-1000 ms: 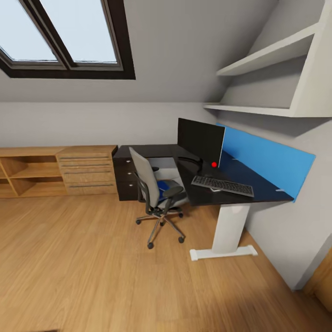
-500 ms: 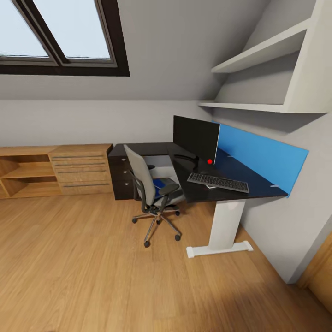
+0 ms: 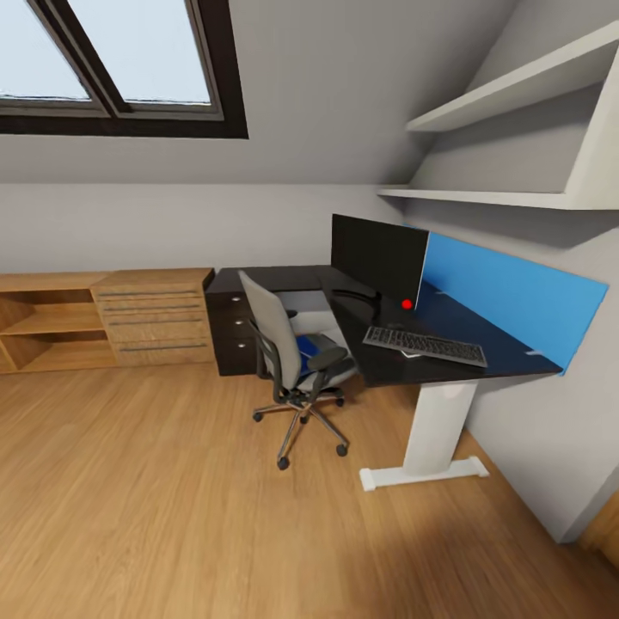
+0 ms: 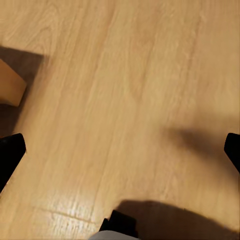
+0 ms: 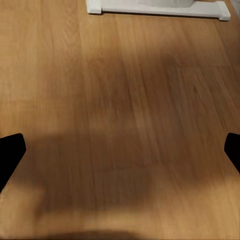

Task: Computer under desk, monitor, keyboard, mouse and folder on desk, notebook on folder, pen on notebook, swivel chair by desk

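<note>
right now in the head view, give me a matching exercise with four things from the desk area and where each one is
Things:
1. monitor
2. keyboard
3. folder
4. swivel chair

Places:
A. on the chair seat
B. on the floor, in the desk's inner corner
C. at the back of the desk, by the blue wall panel
D. flat on the desk, in front of the screen

Pairs: 1-C, 2-D, 3-A, 4-B

On the black desk (image 3: 507, 354) the monitor (image 3: 378, 259) stands at the inner corner before a blue wall panel (image 3: 516, 292), the keyboard (image 3: 425, 346) lies near the front edge, and the swivel chair (image 3: 288, 357), blue folder (image 3: 307, 346) on its seat, sits just beside it.
</note>
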